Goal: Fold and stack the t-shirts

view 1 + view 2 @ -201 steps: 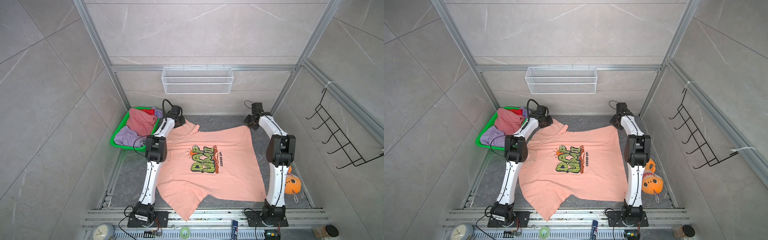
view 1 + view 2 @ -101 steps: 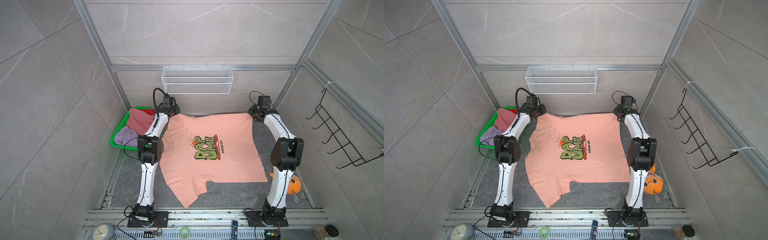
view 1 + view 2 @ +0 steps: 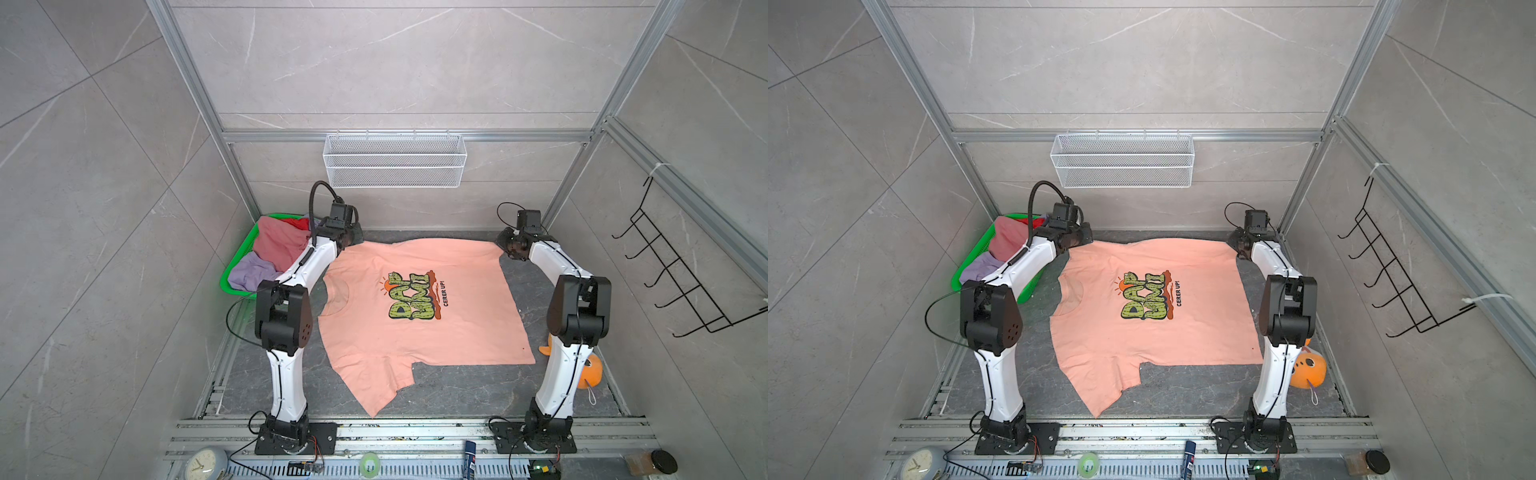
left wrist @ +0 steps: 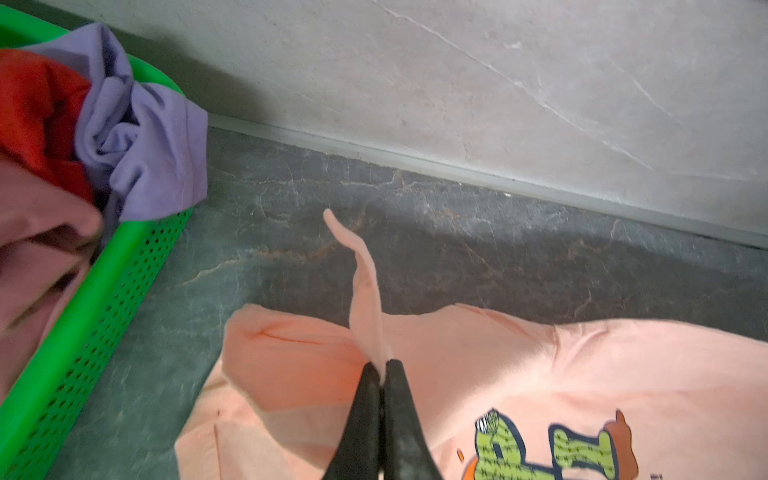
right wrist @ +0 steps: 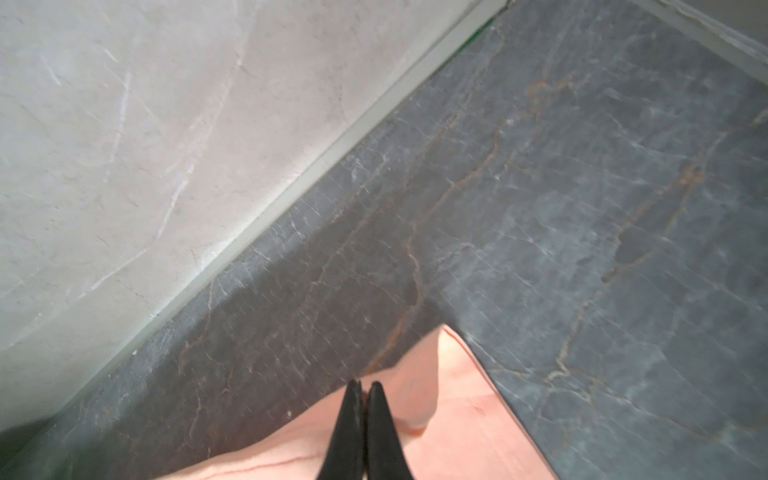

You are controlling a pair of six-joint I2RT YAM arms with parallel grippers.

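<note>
L gripper (image 4: pixel 382 366): black jaws clamped tight on a pinch of the peach-salmon cotton t-shirt w/ green-yellow-black cartoon chest print (image 4: pixel 540 374). A thin tongue of fabric sticks out past the tips. In both top views this gripper is at the shirt's far-left corner, nr the back wall.

R gripper (image 5: pixel 365 386): jaws likewise closed on the same shirt's edge, w/ a small flap folded over beside the tips. In both top views it's at the far-right corner.

The peach shirt lies spread print-up on the dark grey marble-look tabletop (image 3: pixel 457 395) btwn the two arms. Its far edge runs fairly straight btwn the grippers. Collar is toward the L arm, hem toward the R arm, and one sleeve points at the near rail.

Beside the L arm is a green perforated plastic basket (image 3: pixel 226 279) holding a heap of other shirts:
- dusty pink t-shirt (image 3: pixel 278 245) on top
- lavender t-shirt (image 3: pixel 249 270) at the near end
- red t-shirt (image 3: pixel 300 224) at the far end

An orange round plush toy w/ a face (image 3: pixel 1308 368) sits on the tabletop by the R arm, nr the shirt's near-right corner. A white wire mesh basket (image 3: pixel 395 166) hangs on the back wall.
</note>
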